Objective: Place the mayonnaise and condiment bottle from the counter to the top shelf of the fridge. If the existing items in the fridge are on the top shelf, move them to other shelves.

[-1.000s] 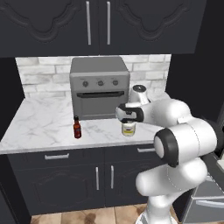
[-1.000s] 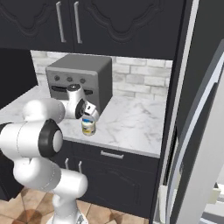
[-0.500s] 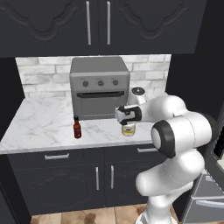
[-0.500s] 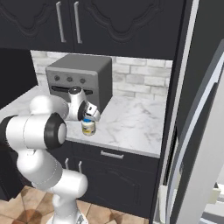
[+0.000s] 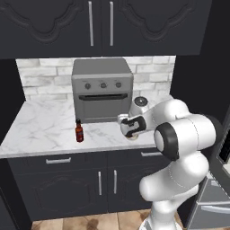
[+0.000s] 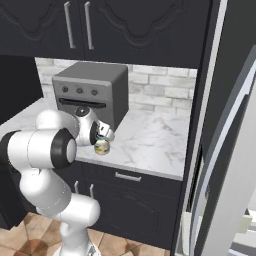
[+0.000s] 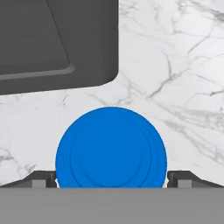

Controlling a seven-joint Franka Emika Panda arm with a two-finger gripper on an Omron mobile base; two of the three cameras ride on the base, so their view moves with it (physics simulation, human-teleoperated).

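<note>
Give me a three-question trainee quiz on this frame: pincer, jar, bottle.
1. True or false: the pincer is shut on the mayonnaise.
2. On the counter, the condiment bottle stands: A) in front of the toaster oven's left corner; B) on top of the oven; C) between the fingertips.
3. Fill in: seen in the hand view, the jar's lid is ____.

Key: 1 true, the fingertips press either side of the jar, closed. 2 A. 3 blue.
</note>
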